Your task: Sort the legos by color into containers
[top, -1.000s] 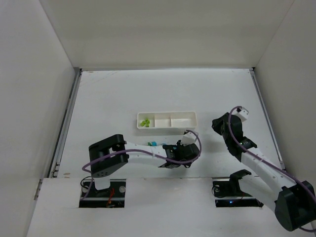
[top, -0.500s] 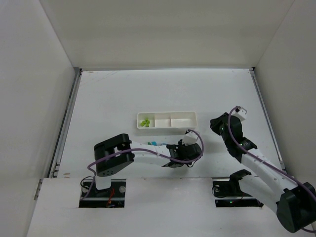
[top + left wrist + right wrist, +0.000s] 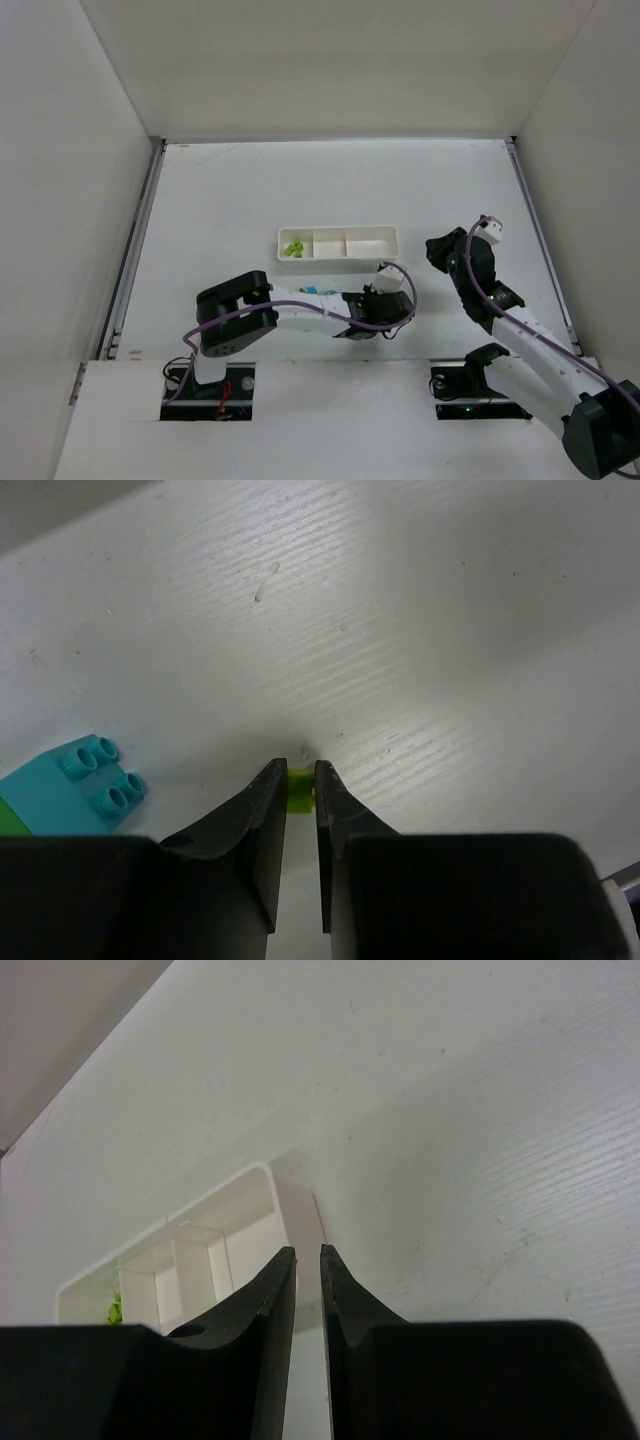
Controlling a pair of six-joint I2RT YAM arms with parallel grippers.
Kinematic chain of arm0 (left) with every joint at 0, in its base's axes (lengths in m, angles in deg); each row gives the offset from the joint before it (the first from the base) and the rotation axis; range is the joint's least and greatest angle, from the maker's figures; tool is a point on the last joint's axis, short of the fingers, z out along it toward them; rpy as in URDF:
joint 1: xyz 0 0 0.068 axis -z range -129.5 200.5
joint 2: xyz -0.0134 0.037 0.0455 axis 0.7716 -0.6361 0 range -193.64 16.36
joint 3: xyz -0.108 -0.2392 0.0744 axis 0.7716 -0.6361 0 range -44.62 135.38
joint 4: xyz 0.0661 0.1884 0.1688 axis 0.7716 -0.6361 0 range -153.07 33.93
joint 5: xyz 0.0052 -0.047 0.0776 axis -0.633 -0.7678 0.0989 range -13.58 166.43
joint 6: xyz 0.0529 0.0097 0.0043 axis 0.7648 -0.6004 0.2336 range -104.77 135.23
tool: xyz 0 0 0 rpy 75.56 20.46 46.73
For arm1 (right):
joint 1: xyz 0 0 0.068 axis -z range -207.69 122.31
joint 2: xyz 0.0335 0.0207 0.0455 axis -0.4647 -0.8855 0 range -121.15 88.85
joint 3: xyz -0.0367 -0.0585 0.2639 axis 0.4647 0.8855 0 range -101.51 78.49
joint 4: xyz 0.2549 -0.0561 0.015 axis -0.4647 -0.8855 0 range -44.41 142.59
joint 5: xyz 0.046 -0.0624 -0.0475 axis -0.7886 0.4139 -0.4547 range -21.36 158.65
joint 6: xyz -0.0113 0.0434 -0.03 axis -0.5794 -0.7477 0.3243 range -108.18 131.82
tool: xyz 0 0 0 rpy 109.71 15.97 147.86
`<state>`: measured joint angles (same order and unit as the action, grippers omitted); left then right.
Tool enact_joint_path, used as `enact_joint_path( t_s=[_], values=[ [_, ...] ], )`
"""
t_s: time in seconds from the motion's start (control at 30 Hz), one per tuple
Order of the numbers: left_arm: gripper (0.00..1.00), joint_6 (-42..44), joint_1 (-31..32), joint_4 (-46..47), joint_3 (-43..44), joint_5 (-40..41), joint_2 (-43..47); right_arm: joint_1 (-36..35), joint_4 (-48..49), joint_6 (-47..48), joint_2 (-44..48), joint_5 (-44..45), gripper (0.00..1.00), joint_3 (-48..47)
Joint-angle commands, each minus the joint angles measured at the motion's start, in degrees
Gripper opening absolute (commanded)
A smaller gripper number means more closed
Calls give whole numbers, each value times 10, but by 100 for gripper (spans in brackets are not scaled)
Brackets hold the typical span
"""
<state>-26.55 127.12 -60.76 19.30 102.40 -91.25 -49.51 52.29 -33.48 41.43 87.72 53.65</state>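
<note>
— What sits closest to your left wrist camera?

— My left gripper (image 3: 299, 772), drawn in on a small yellow-green brick (image 3: 301, 792) that rests on the desk (image 3: 450, 630). The tips touch it on both sides. Just to the left lies a cyan brick (image 3: 78, 782), studs up, with a green piece (image 3: 10, 818) against its near-left edge.

— Does the overhead camera show the same?

— Only the cyan brick, peeking out beside my forearm. The arm hides the pinched brick. Farther off, the overhead camera shows the white tray (image 3: 340, 231) with its three compartments and a few yellow-green bricks (image 3: 293, 248) in the left one.

— And your right side?

— My right gripper (image 3: 308, 1252) hangs over the desk, pressed almost together with only a thin slit showing, and points at the tray's right end. Its camera catches those same bricks in the farthest compartment.
</note>
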Motion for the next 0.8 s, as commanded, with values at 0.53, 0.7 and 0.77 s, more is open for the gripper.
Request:
enact_joint_path(
  t_s=[0.53, 0.7, 0.77],
  values=[
    [10, 86, -108, -22, -48, 64, 223, 6, 33, 7, -7, -10, 22, 3],
    [10, 109, -233, 2, -91, 58, 267, -19, 44, 4, -39, -4, 22, 0],
    [11, 123, -273, 15, -103, 52, 270, -26, 47, 4, -47, -4, 22, -1]
  ],
)
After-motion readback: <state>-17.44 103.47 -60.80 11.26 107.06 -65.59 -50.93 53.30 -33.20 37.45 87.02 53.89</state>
